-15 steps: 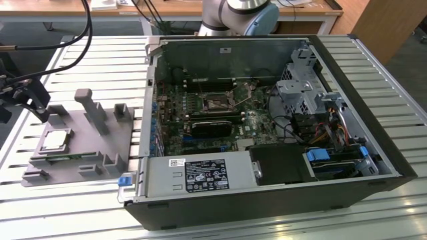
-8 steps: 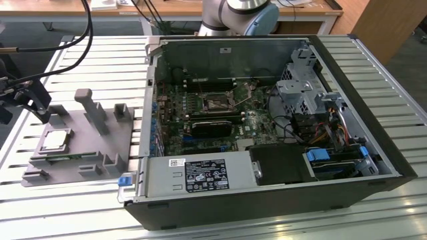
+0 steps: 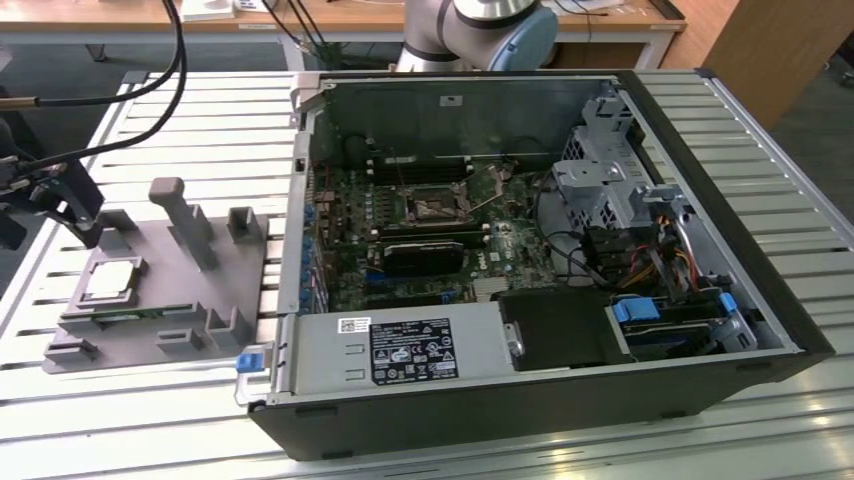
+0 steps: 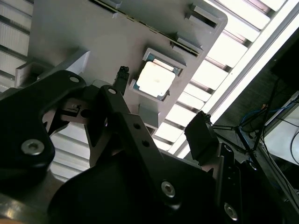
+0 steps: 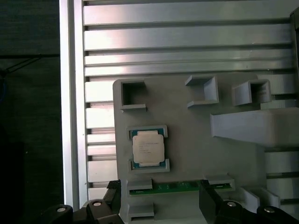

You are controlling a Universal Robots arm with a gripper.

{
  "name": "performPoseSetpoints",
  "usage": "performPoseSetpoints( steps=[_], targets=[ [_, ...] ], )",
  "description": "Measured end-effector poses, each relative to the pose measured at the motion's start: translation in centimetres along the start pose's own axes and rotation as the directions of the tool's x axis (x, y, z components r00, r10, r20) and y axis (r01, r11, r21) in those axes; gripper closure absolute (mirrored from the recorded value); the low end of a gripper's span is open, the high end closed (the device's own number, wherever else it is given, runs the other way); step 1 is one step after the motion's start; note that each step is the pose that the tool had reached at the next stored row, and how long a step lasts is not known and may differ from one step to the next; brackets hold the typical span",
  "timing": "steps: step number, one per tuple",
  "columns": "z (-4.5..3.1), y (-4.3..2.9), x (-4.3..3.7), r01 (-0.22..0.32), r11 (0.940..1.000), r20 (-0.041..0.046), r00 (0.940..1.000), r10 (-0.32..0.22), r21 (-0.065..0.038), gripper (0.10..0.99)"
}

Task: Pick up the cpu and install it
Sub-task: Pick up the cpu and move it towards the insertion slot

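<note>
**cpu (image 3: 107, 282) nested, gripper (image 4: 160, 97) above**

In exterior view cpu lies in fixture (image 3: 147, 245) at 9 o'clock of case (image 3: 467, 410). Jaws apart, well above it w/o contact. Likely light, stiff, fragile underside: pinch opposite rim edges.

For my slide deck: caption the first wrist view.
Open gripper poised over the grey fixture, the cpu lying in its nest, not yet picked up.

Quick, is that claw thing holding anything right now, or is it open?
Gripper: open, holding nothing. The cpu lies in its grey fixture.
</note>
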State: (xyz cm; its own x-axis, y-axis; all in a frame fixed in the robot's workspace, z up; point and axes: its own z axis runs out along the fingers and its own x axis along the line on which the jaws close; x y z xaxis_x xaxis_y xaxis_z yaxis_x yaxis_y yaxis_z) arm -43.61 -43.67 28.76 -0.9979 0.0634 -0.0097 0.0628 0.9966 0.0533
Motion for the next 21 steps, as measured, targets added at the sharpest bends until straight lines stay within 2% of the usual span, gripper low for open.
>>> performPoseSetpoints(
  steps=[1,2,21],
  targets=[
    [1.04,-0.05,0.01,0.000,1.0000,0.0000,1.0000,0.000,0.000,0.325],
    [1.61,-0.09,0.01,0.000,1.0000,0.0000,1.0000,0.000,0.000,0.325],
    [2.07,-0.11,0.02,0.000,1.0000,0.0000,1.0000,0.000,0.000,0.325]
  ],
)
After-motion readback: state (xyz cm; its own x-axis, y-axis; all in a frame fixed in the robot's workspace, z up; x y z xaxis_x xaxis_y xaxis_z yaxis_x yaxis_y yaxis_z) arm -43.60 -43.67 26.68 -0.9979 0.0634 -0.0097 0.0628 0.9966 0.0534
